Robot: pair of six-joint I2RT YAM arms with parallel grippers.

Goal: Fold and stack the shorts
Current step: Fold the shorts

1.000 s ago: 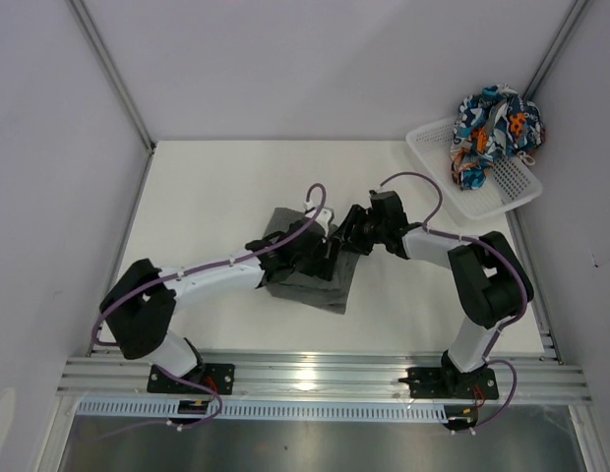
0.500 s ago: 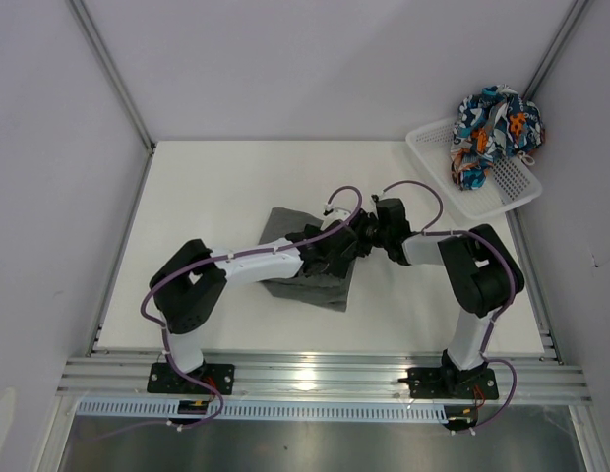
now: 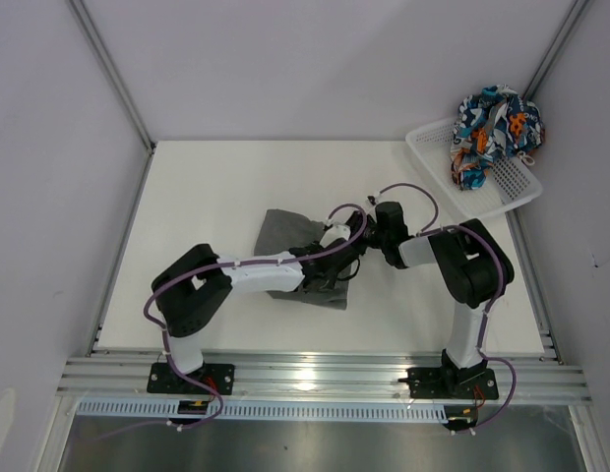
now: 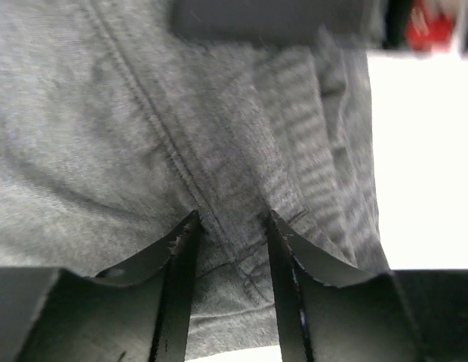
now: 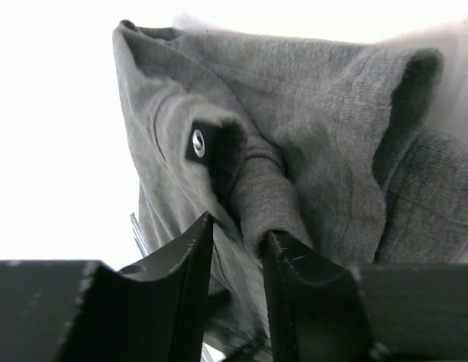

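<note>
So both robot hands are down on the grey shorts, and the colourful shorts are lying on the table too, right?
Not quite. The colourful shorts sit bunched in the white basket, not on the table; the top view shows it. The left gripper and right gripper are both on the grey shorts.

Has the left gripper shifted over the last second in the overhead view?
Yes. The left gripper has moved down onto the grey shorts.
</note>
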